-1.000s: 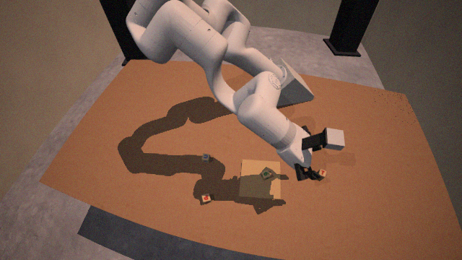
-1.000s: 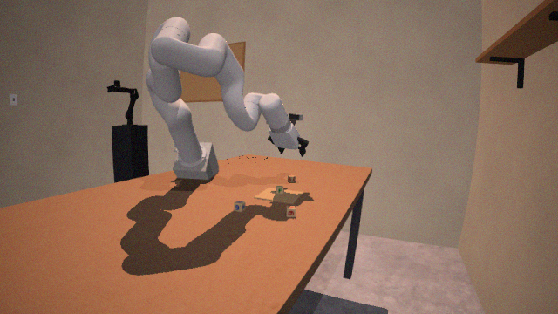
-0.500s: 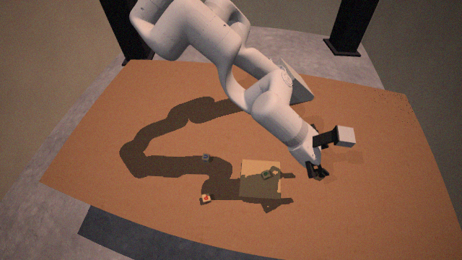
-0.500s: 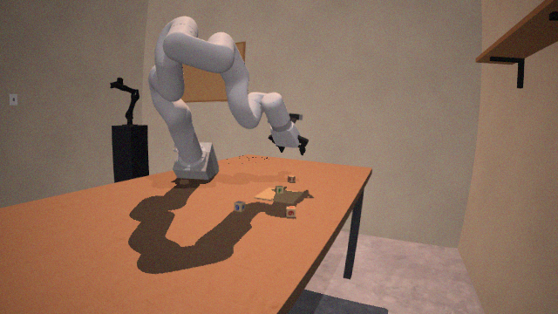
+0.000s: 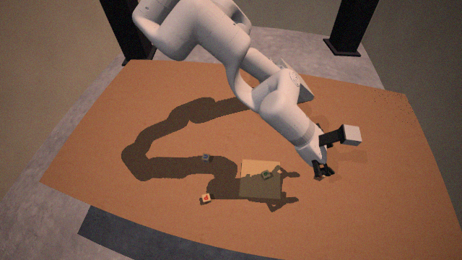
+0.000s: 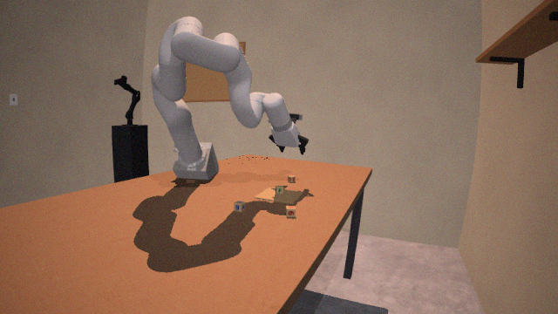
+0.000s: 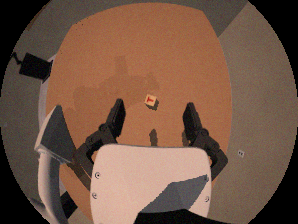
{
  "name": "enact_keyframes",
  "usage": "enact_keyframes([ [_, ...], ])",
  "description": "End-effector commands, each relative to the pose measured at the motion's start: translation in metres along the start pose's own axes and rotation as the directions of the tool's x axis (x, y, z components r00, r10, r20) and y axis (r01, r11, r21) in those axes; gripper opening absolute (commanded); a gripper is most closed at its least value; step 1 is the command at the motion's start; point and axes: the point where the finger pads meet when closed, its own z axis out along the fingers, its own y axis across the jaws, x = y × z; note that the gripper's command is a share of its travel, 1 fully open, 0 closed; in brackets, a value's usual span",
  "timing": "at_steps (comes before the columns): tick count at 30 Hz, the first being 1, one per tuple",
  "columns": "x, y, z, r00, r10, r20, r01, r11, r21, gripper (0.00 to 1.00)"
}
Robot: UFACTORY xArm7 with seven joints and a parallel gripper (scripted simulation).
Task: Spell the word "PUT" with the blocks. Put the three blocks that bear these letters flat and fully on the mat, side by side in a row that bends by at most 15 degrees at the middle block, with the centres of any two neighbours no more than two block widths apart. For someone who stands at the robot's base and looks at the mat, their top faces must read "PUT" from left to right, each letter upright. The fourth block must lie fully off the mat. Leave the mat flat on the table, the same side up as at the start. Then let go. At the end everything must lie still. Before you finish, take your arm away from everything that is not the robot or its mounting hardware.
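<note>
Top view: my gripper (image 5: 323, 172) (image 6: 292, 151) (image 7: 155, 107) is wide open and empty, out past one side of the mat (image 5: 253, 167) (image 6: 265, 194). T block (image 5: 318, 178) (image 6: 291, 179) (image 7: 150, 100) off the mat, mostly hidden by my fingers. P block (image 5: 206, 198) (image 6: 290, 212) and blue-lettered block (image 5: 205, 157) (image 6: 239, 206) lie off the opposite side, well apart. Green-lettered block (image 5: 266, 175) (image 6: 279, 190) sits askew on the mat; its letter is too small to read surely. If it is the odd one, it must come off; if it is the U, it wants squaring up.

Exterior view: fingers well above the table (image 6: 174, 235), presumably for clearance while I line up. No container here; the mat serves as the tray, bearing one block, the word unbuilt.

Wrist view: T faces up between my spread fingers as seen, though far below. Spread suits a pick; likely next, lower straight and match the block's turn.
</note>
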Motion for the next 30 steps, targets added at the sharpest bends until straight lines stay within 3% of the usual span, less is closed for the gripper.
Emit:
enact_keyframes([
  [1,0.0162,-0.0094,0.0175,1.0,-0.02,0.004,0.02,1.0,0.002,1.0],
  [30,0.0191,-0.0121,0.021,1.0,-0.024,0.006,0.024,1.0,0.004,1.0],
])
